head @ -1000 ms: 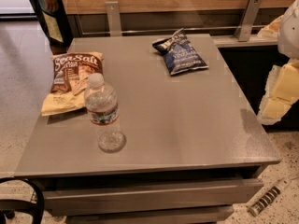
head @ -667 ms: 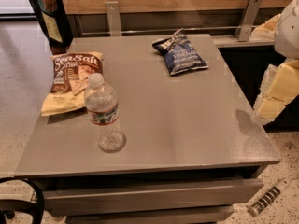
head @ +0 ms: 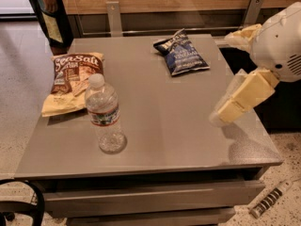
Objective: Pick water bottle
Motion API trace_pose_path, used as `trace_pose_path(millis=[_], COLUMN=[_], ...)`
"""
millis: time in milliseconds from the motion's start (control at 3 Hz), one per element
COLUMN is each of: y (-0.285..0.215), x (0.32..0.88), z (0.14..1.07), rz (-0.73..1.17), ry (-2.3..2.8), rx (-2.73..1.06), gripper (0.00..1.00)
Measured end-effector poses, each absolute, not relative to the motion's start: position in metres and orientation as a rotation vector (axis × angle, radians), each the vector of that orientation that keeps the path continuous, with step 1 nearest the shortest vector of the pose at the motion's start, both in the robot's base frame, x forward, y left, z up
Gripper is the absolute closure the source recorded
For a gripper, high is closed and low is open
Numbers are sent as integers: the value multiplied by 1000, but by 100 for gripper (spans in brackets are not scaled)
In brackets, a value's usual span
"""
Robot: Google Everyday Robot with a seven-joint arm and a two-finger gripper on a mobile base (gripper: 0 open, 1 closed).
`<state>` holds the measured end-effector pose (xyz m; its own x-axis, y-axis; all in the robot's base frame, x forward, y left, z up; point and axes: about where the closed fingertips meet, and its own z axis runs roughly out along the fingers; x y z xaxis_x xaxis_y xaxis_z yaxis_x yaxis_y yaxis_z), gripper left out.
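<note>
The water bottle [head: 104,114] is a small clear ribbed bottle with a white cap and a white, red and green label band. It stands upright near the front left of the grey table [head: 160,126]. My gripper [head: 225,76] hangs above the table's right edge, far to the right of the bottle. Its cream fingers [head: 241,98] stand apart, open and empty.
A brown Sea Salt chip bag [head: 70,79] lies just behind and left of the bottle. A dark blue chip bag [head: 182,54] lies at the back centre. A person's legs [head: 47,13] stand at the back left. A wooden wall with metal brackets runs behind the table.
My gripper has moved left and inward, from beside the table to over its right edge. The bottle and both bags have not moved.
</note>
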<state>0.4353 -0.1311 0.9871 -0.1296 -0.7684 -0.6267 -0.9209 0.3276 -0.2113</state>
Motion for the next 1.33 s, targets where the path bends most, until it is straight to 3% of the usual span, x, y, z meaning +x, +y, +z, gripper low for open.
trace_pose_path(millis=[667, 1333], y=[-75, -65], x=[439, 440], z=[977, 985], rz=[450, 472], ry=[1708, 1662], rx=[-1285, -1254], gripper=[0, 0])
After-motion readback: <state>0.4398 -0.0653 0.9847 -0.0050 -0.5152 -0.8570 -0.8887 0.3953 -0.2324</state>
